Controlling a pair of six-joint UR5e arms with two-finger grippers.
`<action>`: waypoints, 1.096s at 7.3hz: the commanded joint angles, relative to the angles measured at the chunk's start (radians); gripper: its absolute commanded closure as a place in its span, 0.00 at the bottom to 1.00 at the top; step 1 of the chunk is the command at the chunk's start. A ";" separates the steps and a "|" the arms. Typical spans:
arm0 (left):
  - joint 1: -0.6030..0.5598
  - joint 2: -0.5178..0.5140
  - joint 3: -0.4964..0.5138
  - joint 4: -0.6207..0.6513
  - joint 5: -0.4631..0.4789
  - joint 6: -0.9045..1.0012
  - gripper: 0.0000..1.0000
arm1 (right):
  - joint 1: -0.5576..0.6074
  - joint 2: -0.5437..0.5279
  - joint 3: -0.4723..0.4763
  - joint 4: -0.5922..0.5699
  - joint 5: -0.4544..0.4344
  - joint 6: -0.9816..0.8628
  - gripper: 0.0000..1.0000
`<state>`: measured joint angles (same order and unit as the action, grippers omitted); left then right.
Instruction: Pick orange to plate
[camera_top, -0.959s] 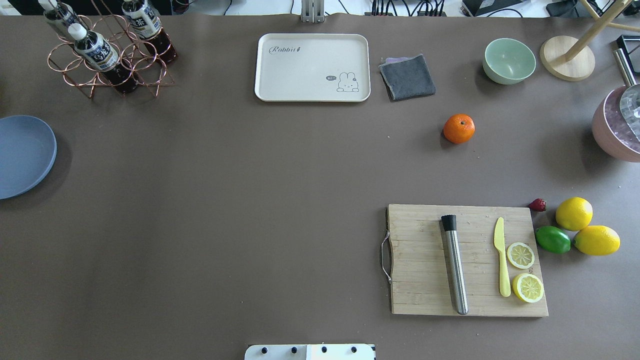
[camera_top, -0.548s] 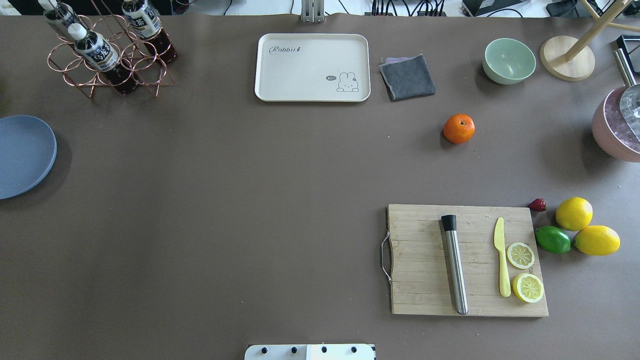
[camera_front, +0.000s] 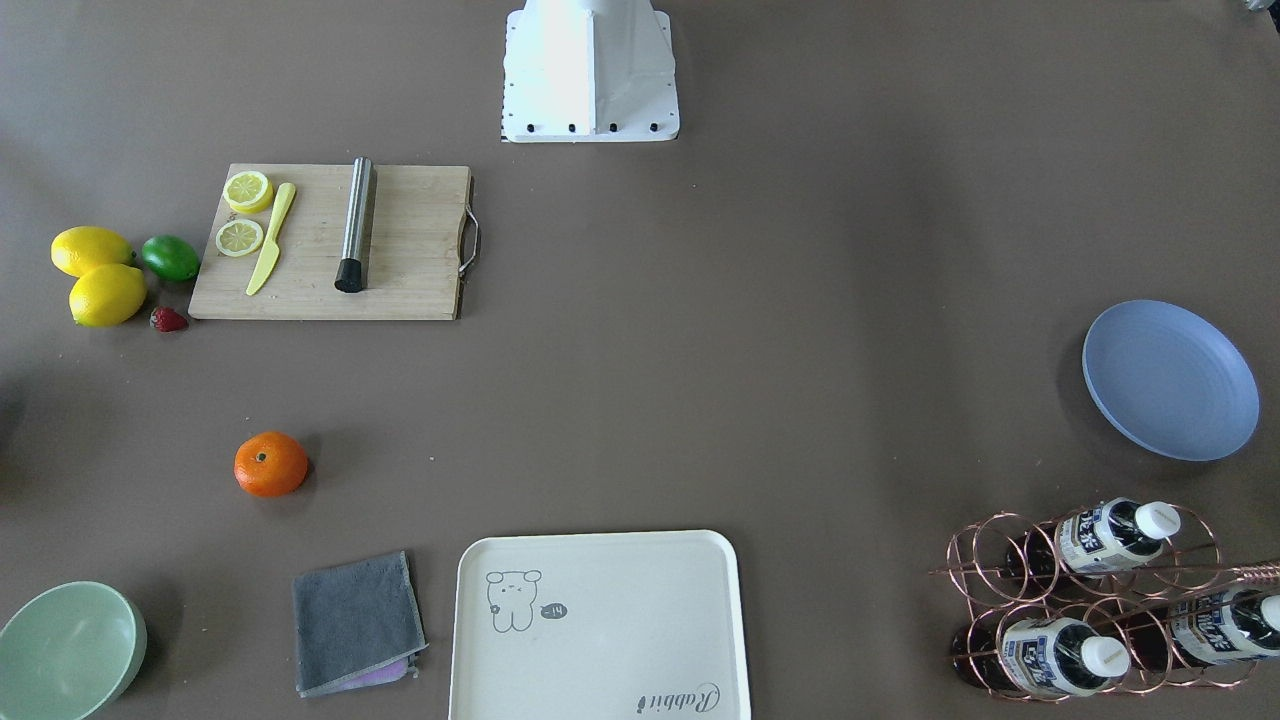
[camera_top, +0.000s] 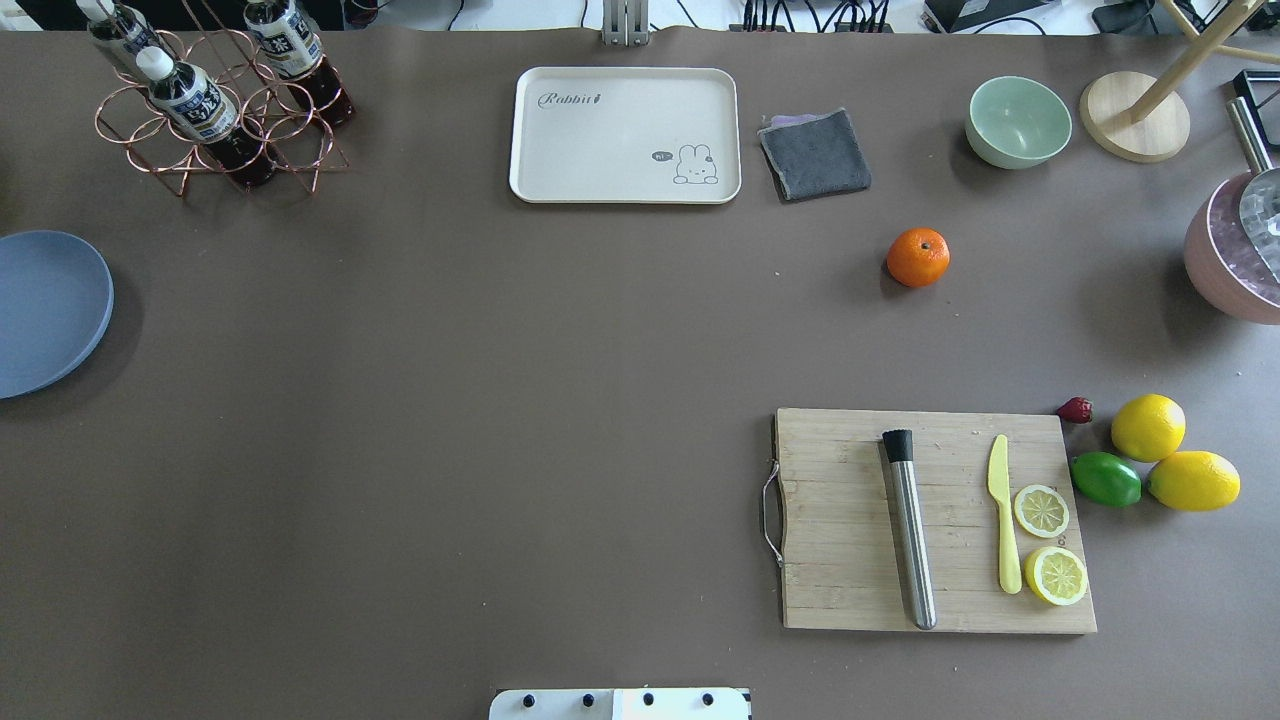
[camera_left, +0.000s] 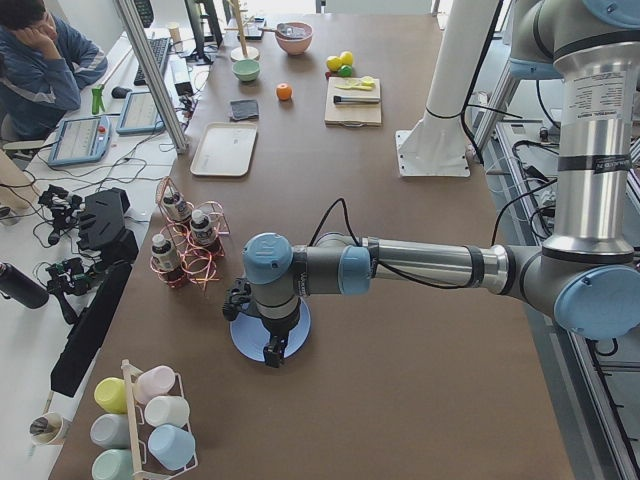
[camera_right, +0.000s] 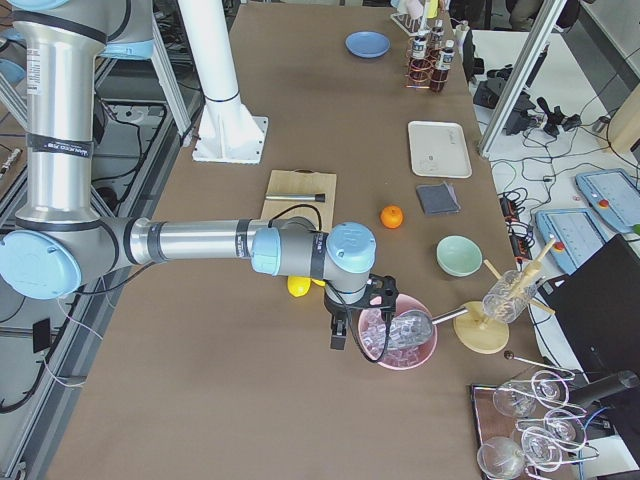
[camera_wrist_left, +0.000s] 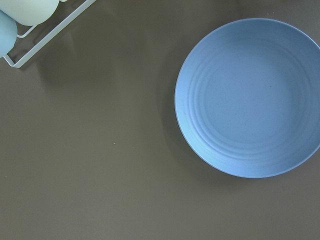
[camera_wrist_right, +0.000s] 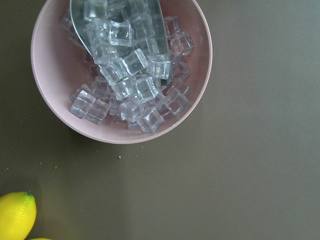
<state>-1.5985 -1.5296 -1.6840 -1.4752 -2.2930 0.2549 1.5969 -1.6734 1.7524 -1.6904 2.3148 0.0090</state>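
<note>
The orange (camera_top: 918, 257) lies alone on the brown table, right of centre and near the grey cloth; it also shows as the orange (camera_front: 271, 464) in the front-facing view. The blue plate (camera_top: 45, 310) sits bare at the table's far left edge. Only the side views show the arms. My left gripper (camera_left: 272, 352) hangs high above the table near the plate (camera_left: 243, 338), and the left wrist view looks straight down on the plate (camera_wrist_left: 250, 97). Far from the orange (camera_right: 392, 216), my right gripper (camera_right: 337, 333) hovers beside a pink bowl. Whether either is open or shut I cannot tell.
A pink bowl (camera_wrist_right: 52, 107) of ice cubes with a metal scoop stands at the right end. A cutting board (camera_top: 850, 520) carries a muddler, knife and lemon slices; lemons (camera_top: 1148, 427), a lime and a strawberry lie beside it. Tray (camera_top: 625, 135), cloth, green bowl (camera_top: 1018, 121) and bottle rack (camera_top: 215, 110) line the far side.
</note>
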 joint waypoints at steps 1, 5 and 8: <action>0.000 -0.009 -0.008 -0.004 -0.008 -0.003 0.02 | 0.000 0.004 0.001 0.000 0.000 0.000 0.00; -0.006 -0.044 -0.037 -0.017 -0.008 -0.002 0.02 | 0.000 0.006 0.007 0.023 0.000 -0.003 0.00; -0.005 -0.037 0.010 -0.306 0.001 -0.005 0.02 | 0.000 0.006 -0.002 0.071 0.002 0.000 0.00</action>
<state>-1.6041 -1.5680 -1.7037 -1.6508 -2.2956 0.2523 1.5969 -1.6674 1.7503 -1.6284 2.3157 0.0078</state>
